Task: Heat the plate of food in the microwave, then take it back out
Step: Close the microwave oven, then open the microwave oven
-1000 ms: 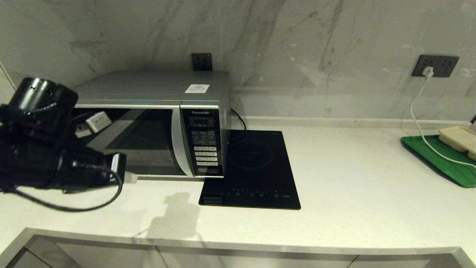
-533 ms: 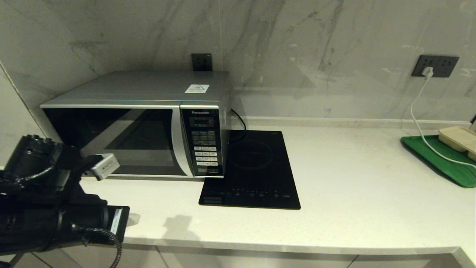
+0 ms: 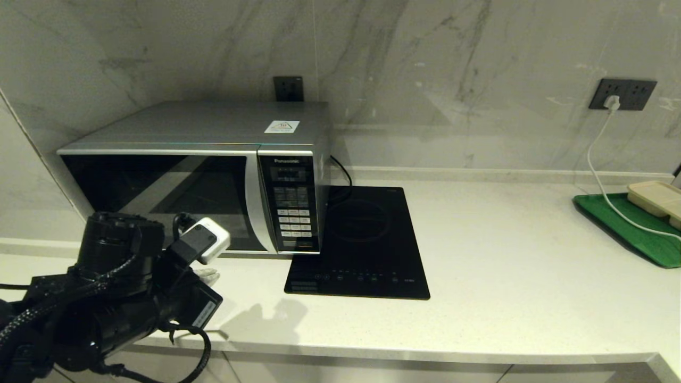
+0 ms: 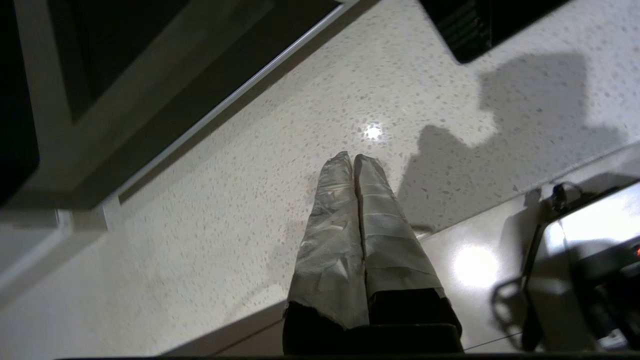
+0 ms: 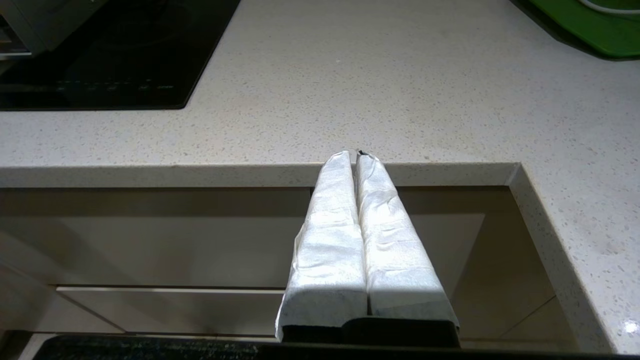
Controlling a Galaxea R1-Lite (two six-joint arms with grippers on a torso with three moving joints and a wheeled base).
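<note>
1. Left gripper (image 4: 353, 159): taped fingers pressed together along their length, nothing between them. The tips hang over the speckled countertop (image 4: 210, 200), near its front edge, in front of the microwave's door. In the head view only a pale fingertip (image 3: 206, 274) shows past the black wrist housing.
2. Right gripper (image 5: 353, 156): white-wrapped fingers likewise closed flat against each other, holding nothing. It sits in front of the counter's front edge, tips well above the rim, cabinet fronts below. The arm does not appear in the head view.
3. Microwave (image 3: 213, 175): silver Panasonic unit at the left rear of the counter, against the marble wall. Dark glass door fully closed; curved silver handle strip and button panel on its right side. The interior cannot be made out through the glass.
4. Plate of food: not visible in any view; its location cannot be told.
5. Induction hob (image 3: 362, 244): flat black, lying just beside the microwave on its right, the corner touching or nearly so.
6. Green tray (image 3: 633, 229): far right edge of the counter, carrying a beige rectangular tray (image 3: 657, 198). A white cable (image 3: 598, 159) runs from the wall socket (image 3: 622, 94) down across the green tray.
</note>
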